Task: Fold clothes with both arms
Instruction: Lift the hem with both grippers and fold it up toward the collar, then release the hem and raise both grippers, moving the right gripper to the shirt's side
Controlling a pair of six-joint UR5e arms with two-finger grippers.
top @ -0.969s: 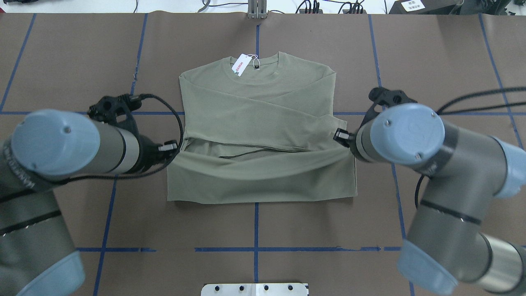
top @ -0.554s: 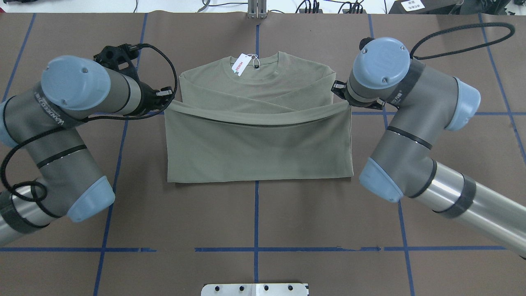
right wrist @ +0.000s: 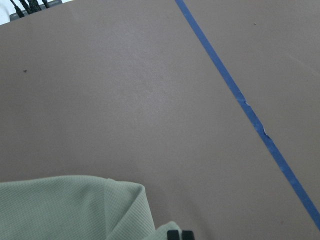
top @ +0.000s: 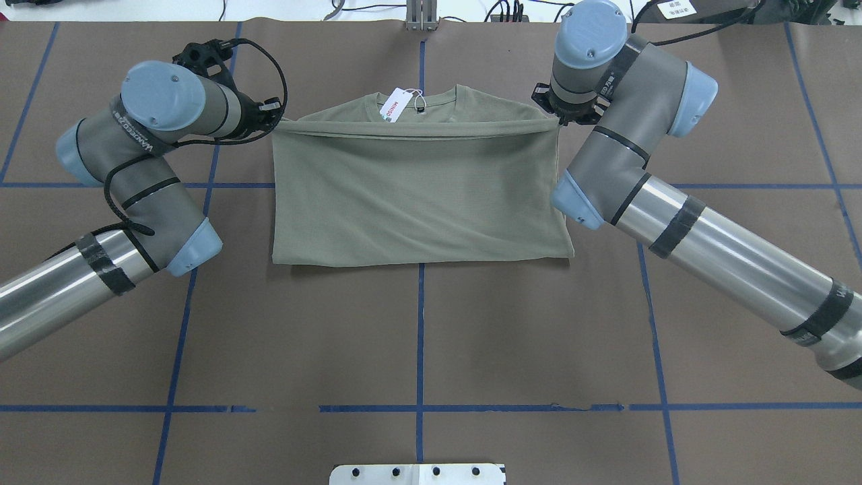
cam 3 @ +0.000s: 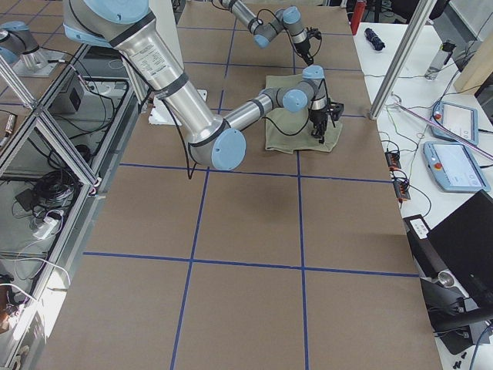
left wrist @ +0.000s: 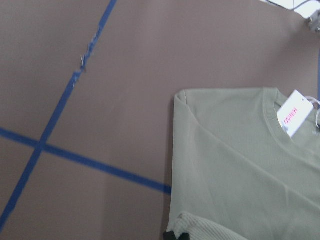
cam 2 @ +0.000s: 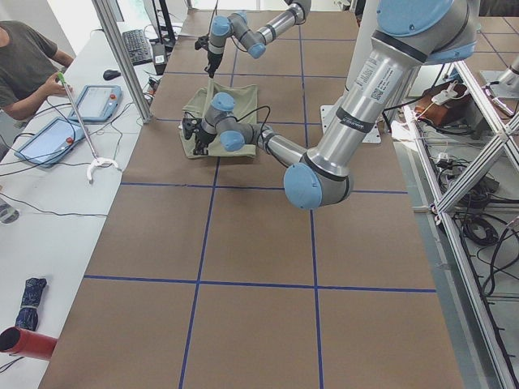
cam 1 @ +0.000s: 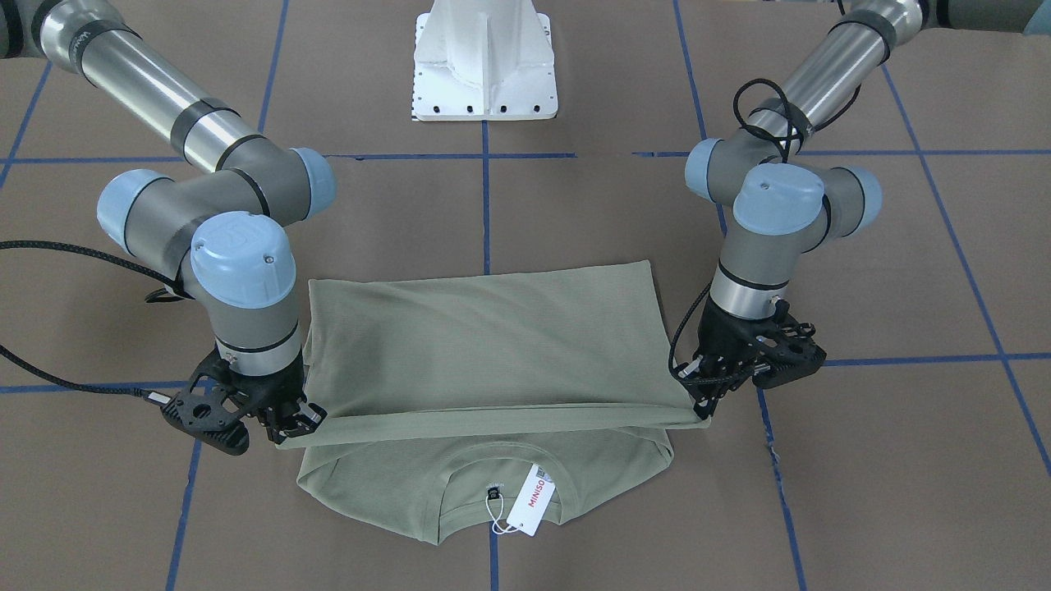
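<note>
The shirt (top: pixel 417 195) lay folded in half near the far edge of the tabletop (top: pixel 417 337), midway between its side edges. Its hem stretched across the chest just short of the collar, where the white tag (top: pixel 395 106) showed. The left gripper (cam 1: pixel 704 409) pinched one hem corner, jaws narrow on the cloth. The right gripper (cam 1: pixel 283 428) pinched the other corner likewise. Blue tape lines (top: pixel 419 407) crossed the tabletop.

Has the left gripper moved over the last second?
Yes. In the overhead view the left gripper has crossed the horizontal blue tape line, going away from the robot toward the collar end of the shirt.
</note>
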